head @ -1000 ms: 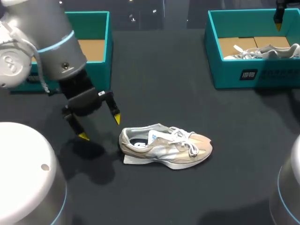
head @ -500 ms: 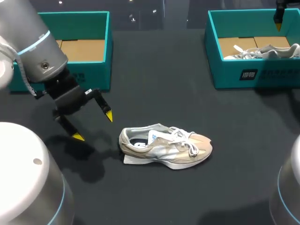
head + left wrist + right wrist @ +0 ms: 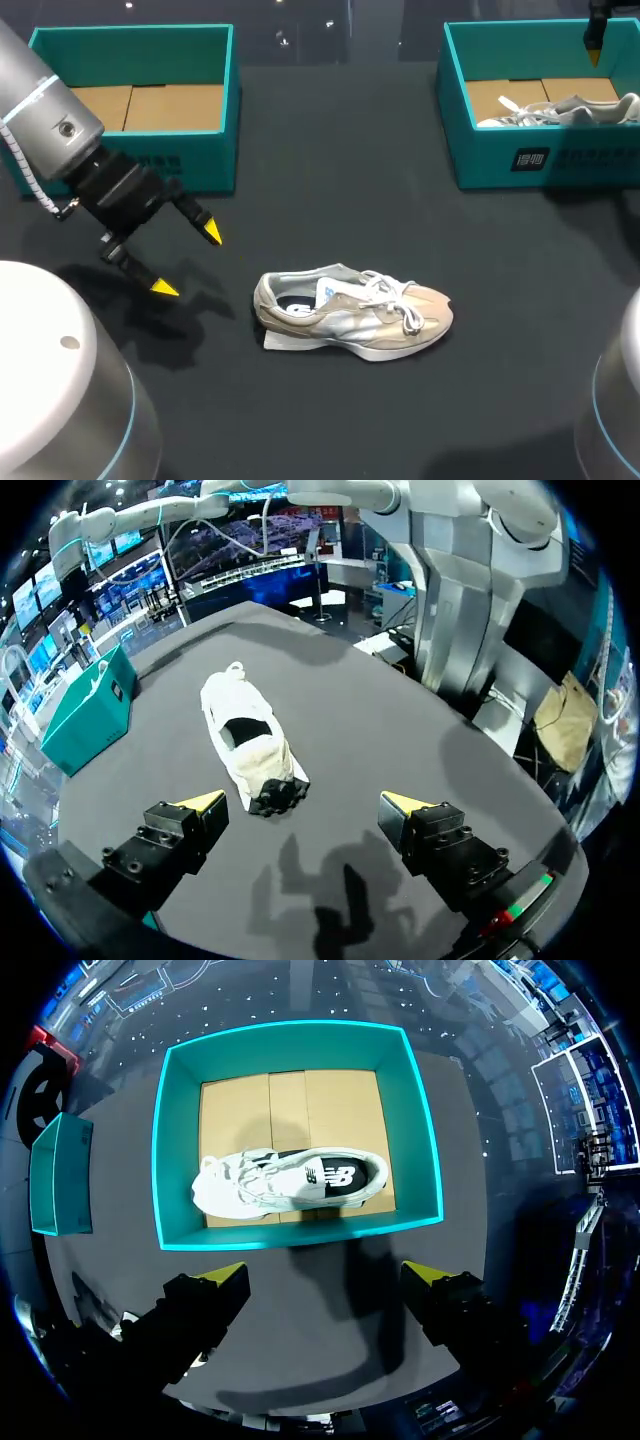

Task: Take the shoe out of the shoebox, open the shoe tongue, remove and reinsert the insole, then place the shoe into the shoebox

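**Shoe [image 3: 352, 315] left on table [image 3: 350, 200] as left gripper [image 3: 189, 262] is drawn back**

The shoe is seen standing on its sole on the table, between the two boxes, with its heel toward the left gripper. It is touched by neither arm. Over the last second the left gripper has been pulled away from the heel toward the left box [image 3: 200, 165], which is empty. The shoe itself has not been shifted. The left fingers are spread wide and nothing is held.

The right gripper [image 3: 328, 1278] is held above the right box [image 3: 300, 1235], its fingers likewise spread. A white shoe [image 3: 290, 1185] lies inside that box.

From the retreat it is judged that a step has been finished or abandoned. The shoe is out of its box, but whether tongue and insole have been dealt with cannot be told. Boxing remains to be done.
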Controlling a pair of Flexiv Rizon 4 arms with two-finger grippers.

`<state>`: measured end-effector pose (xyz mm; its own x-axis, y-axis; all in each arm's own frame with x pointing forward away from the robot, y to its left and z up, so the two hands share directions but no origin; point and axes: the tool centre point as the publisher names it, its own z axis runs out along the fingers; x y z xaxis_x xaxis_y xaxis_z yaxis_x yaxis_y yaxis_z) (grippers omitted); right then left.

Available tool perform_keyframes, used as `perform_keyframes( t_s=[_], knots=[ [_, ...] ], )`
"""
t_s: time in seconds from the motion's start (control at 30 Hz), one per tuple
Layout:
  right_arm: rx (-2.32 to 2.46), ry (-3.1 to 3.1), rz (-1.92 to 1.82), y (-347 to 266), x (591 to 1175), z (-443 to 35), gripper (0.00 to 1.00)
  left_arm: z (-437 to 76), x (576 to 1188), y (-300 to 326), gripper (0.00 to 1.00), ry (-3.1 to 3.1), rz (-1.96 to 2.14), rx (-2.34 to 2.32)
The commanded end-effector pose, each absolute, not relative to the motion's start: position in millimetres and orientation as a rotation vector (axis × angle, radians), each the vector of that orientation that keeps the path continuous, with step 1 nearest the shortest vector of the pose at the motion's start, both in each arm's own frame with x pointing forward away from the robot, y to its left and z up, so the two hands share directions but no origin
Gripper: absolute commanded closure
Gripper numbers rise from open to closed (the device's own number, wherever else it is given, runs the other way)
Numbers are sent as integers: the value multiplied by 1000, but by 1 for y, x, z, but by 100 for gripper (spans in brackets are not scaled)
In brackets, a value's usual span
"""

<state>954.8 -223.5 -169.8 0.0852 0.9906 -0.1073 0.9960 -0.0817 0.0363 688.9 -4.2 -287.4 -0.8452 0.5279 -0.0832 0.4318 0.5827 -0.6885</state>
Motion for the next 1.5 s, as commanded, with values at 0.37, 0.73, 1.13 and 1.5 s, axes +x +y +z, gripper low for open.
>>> perform_keyframes(
  t_s=[0.37,0.73,1.13,1.5],
  knots=[
    [2239,2056,-84,-223,955,-170,0,-330,688,12,0,-2538,1431,-427],
    [2239,2056,-84,-223,955,-170,0,-354,693,27,0,-2410,1609,-336],
    [2239,2056,-84,-223,955,-170,0,-354,693,27,0,-2410,1609,-336],
    [2239,2056,-84,-223,955,-170,0,-369,693,32,0,-2375,1732,-168]
  ],
)
